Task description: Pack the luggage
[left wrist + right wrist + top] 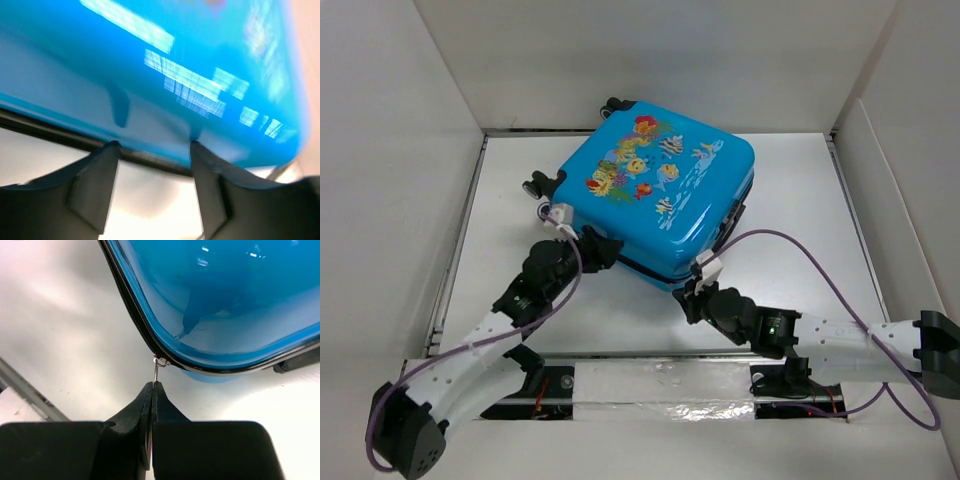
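Presently the blue suitcase [655, 195] lies closed on the table [800, 210], its zipper pull [156, 371] pinched by the right gripper [152, 390] and the spread left gripper [152, 147] moving near its edge. The pull should be drawn steadily along the zipper [132, 315].

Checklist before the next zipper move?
1. Right end effector shut on zipper pull: ok.
2. Left end effector open, at the luggage seam: ok.
3. Luggage shells together along the near edge: ok.
4. Whole zipper closed all the way round: cannot tell, far side hidden.
5. Contents inside: cannot tell, the luggage is closed.
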Action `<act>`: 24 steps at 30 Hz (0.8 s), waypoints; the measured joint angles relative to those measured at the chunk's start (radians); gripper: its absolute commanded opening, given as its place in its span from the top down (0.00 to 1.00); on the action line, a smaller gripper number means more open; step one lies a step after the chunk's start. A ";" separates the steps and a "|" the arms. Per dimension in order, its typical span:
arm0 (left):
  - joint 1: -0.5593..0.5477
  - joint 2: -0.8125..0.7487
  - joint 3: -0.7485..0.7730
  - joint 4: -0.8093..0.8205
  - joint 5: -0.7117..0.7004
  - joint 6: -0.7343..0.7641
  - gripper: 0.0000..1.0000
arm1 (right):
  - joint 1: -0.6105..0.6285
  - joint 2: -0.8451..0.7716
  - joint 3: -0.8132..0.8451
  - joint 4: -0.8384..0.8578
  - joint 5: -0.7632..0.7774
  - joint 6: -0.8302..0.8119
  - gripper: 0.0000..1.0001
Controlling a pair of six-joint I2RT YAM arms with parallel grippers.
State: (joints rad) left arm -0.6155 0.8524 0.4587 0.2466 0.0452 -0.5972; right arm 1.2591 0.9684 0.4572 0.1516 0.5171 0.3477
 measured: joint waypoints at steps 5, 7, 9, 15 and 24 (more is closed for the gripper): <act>0.121 -0.152 0.058 -0.048 -0.117 -0.095 0.23 | -0.008 0.008 0.000 0.019 -0.064 0.000 1.00; 0.194 -0.142 0.135 -0.078 -0.160 -0.121 0.18 | -0.009 0.013 -0.003 0.031 -0.076 0.000 1.00; 0.303 -0.086 0.232 -0.095 -0.175 -0.137 0.15 | -0.011 0.020 -0.008 0.047 -0.085 -0.001 1.00; 0.642 0.171 0.437 -0.082 -0.049 -0.163 0.16 | -0.017 0.028 -0.022 0.078 -0.101 -0.004 1.00; 0.734 0.488 0.486 -0.132 0.143 -0.168 0.17 | -0.025 0.026 -0.049 0.125 -0.119 -0.004 1.00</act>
State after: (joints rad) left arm 0.1181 1.3407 0.9451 0.1146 0.1883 -0.7650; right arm 1.2343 0.9947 0.4080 0.2768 0.3985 0.3435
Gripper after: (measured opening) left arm 0.832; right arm 0.009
